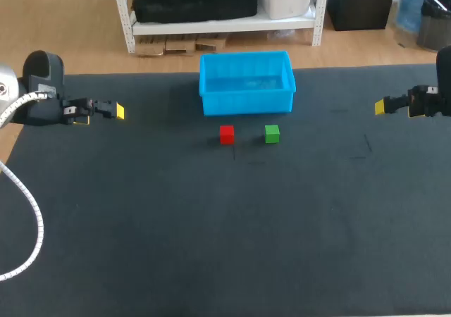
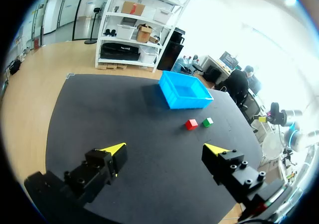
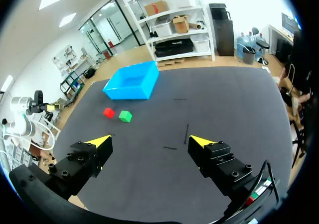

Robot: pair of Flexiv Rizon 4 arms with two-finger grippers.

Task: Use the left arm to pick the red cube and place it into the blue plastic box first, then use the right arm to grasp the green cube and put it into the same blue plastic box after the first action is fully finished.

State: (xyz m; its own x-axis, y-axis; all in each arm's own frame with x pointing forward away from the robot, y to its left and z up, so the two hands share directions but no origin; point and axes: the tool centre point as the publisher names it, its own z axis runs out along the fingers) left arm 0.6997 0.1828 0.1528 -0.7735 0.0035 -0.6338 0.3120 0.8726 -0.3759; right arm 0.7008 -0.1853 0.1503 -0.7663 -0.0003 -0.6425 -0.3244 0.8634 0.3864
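**Red cube (image 1: 226, 134) and green cube (image 1: 272, 134) lie on the bench (image 1: 211, 246), both hands released**

The blue plastic box (image 1: 246, 104) stands near the far edge of the bench, about at the middle of this edge, with its opening upward. The two cubes lie on the dark bench surface just in front of the box's near wall, and they do not touch it. They are side by side with a small gap between them. The red cube is toward the left edge of the bench and the green cube is toward the right edge.

The left hand (image 2: 167, 149) is near the left edge of the bench, well apart from the cubes and the box. Its two fingers with yellow tips stand wide apart and hold nothing. In the left wrist view, only bare bench shows between them, and the red cube, the green cube and the box are far ahead of it.

The right hand (image 3: 150, 141) is near the right edge of the bench, also well apart from the cubes. Its fingers are spread too and grasp nothing. In the right wrist view, the cubes and the box are far ahead of it, with the green cube nearer to this hand than the red one.

A white cable (image 1: 32, 218) hangs in a curve from the left arm over the left edge of the bench.
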